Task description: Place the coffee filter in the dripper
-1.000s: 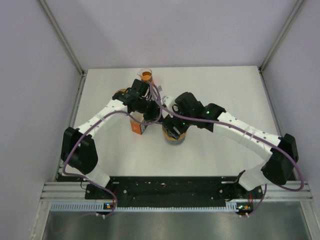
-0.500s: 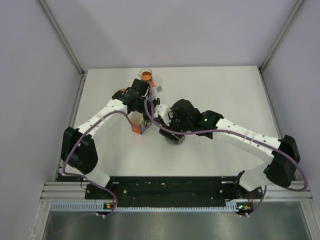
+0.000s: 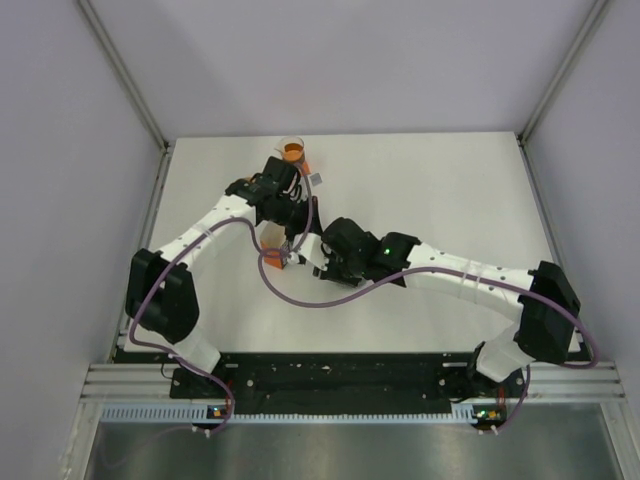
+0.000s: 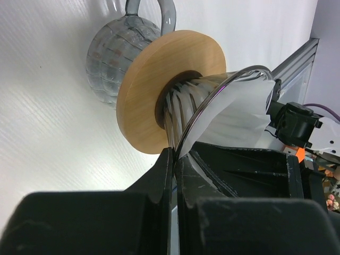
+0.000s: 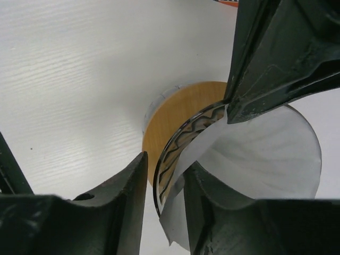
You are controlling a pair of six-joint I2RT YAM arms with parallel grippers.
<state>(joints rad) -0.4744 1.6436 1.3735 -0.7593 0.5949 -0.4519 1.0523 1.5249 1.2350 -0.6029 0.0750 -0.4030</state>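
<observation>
The glass dripper [image 4: 159, 90] has a round wooden collar and rests over a grey glass carafe [image 4: 106, 53]. A white paper coffee filter [image 4: 239, 114] lies inside its cone. My left gripper [image 4: 174, 154] is shut on the dripper's rim, with the filter's edge pinched in. My right gripper [image 5: 166, 164] is open and straddles the rim of the dripper [image 5: 170, 114]. Its inner finger lies against the filter [image 5: 265, 154] and its outer finger stands clear. In the top view both grippers, left [image 3: 298, 228] and right [image 3: 318, 258], meet at mid-table and hide the dripper.
An orange box [image 3: 272, 262] lies just left of the grippers. A small cup with orange contents [image 3: 292, 150] stands at the table's back edge. A small pale object [image 3: 315, 178] lies near it. A purple cable loops under the right arm.
My right gripper has moved left, and the dripper is still mostly hidden under the grippers. The left gripper stays at the rim.
</observation>
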